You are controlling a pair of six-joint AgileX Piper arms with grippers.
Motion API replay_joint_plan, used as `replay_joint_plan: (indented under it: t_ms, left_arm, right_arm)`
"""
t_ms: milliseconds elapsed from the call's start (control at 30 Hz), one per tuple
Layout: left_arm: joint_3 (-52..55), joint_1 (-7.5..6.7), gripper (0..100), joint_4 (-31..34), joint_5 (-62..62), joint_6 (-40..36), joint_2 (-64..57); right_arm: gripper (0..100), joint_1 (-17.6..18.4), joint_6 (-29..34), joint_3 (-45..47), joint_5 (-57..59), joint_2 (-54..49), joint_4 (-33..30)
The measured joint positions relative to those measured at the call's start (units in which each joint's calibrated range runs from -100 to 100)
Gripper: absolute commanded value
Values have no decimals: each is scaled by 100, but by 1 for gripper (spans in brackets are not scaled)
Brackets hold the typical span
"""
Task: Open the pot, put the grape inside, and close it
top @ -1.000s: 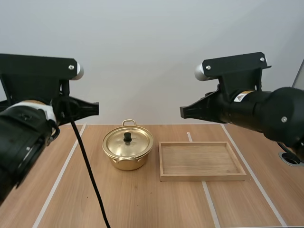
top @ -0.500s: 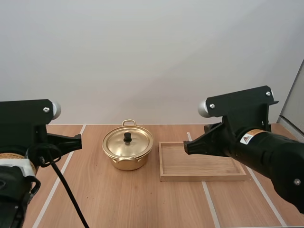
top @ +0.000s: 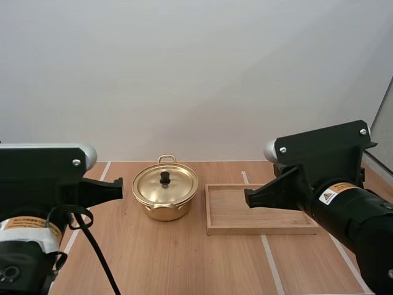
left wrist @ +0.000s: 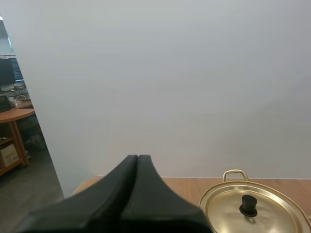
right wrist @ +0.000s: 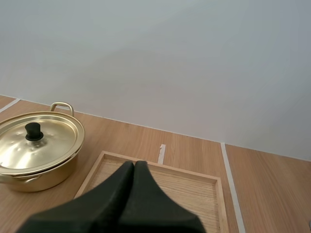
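A golden pot [top: 164, 196] stands on the table with its lid on, topped by a black knob [top: 164, 177]. It also appears in the left wrist view [left wrist: 252, 211] and the right wrist view [right wrist: 36, 150]. My left gripper [left wrist: 137, 160] is shut on nothing, fingers together as one dark wedge, to the left of the pot and short of it. My right gripper [right wrist: 134, 166] is shut too, hovering over the near part of the wooden tray [right wrist: 194, 187]. In the high view the left gripper [top: 118, 189] points at the pot and the right gripper [top: 249, 198] hangs above the tray [top: 261, 228].
The wooden tray lies right of the pot with nothing in it. White tape lines [top: 270, 261] run along the wooden table. A grey fitting sits at the right table edge [top: 385, 178].
Both arms have lowered and drawn back toward the camera over the last second. The pot and tray have not moved.
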Motion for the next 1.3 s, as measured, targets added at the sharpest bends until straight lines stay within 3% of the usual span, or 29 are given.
replay_joint_plan:
  t_ms: [200, 600, 1167, 1300]
  left_arm:
    - [923, 102, 0, -25, -516, 0, 0]
    - [1704, 102, 0, -161, -877, -159, 0]
    - [1813, 125, 0, -195, -877, -159, 0]
    - [1817, 125, 0, -612, -950, -159, 0]
  right_arm:
    - [0, 0, -27, 0, -158, 0, -8]
    - [0, -93, -37, 0, -197, 0, -8]
    - [0, -111, -37, 0, -211, 0, -113]
    - [0, -111, -37, 90, -445, 0, -113]
